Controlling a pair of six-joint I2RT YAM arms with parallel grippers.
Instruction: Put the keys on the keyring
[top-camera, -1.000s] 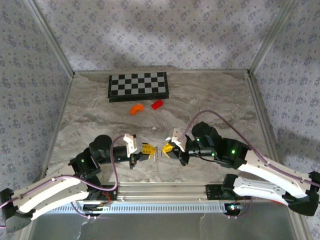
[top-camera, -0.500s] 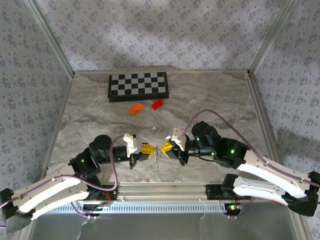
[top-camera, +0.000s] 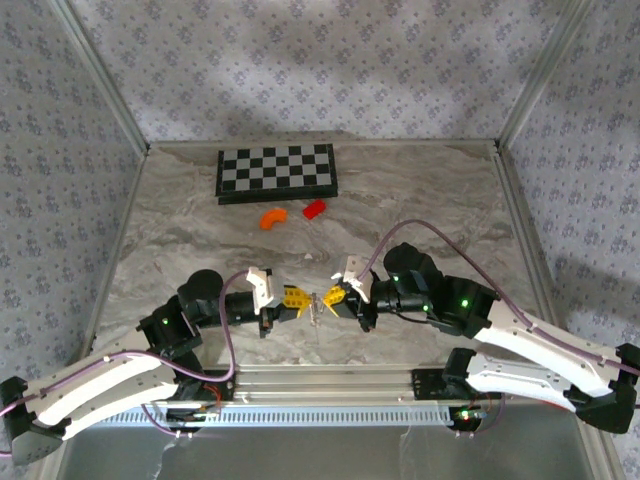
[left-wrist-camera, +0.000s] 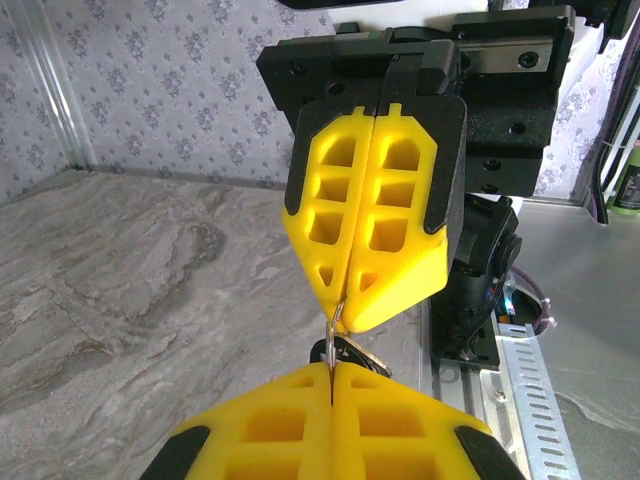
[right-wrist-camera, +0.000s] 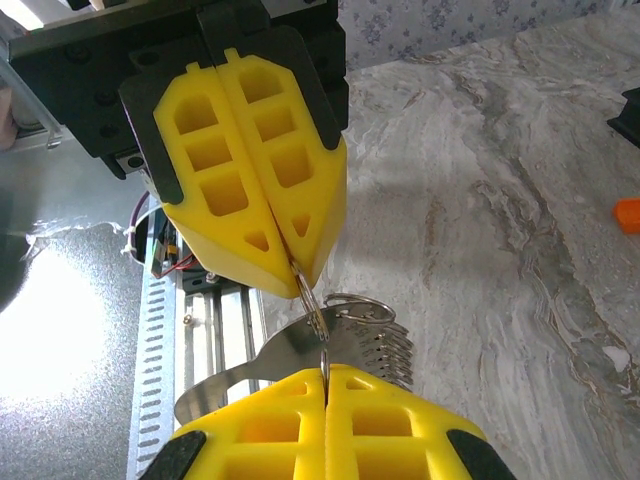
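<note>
My left gripper (top-camera: 303, 299) and right gripper (top-camera: 330, 297) meet tip to tip above the table's front middle. Both are shut. The keyring (top-camera: 316, 303), a thin silvery wire loop, spans the short gap between them, and each pinches one side. In the left wrist view the keyring (left-wrist-camera: 336, 335) runs from my left gripper (left-wrist-camera: 332, 368) up into the right gripper (left-wrist-camera: 342, 308), with a dark key (left-wrist-camera: 355, 352) hanging just behind. In the right wrist view the keyring (right-wrist-camera: 315, 315) links my right gripper (right-wrist-camera: 325, 372) to the left gripper (right-wrist-camera: 298, 270). Several flat silvery keys (right-wrist-camera: 385, 345) fan out beside it.
A checkerboard (top-camera: 277, 172) lies at the back of the marble table. A curved orange piece (top-camera: 272, 217) and a red block (top-camera: 315, 208) sit just in front of it. A metal rail (top-camera: 320, 380) runs along the near edge beneath the arms.
</note>
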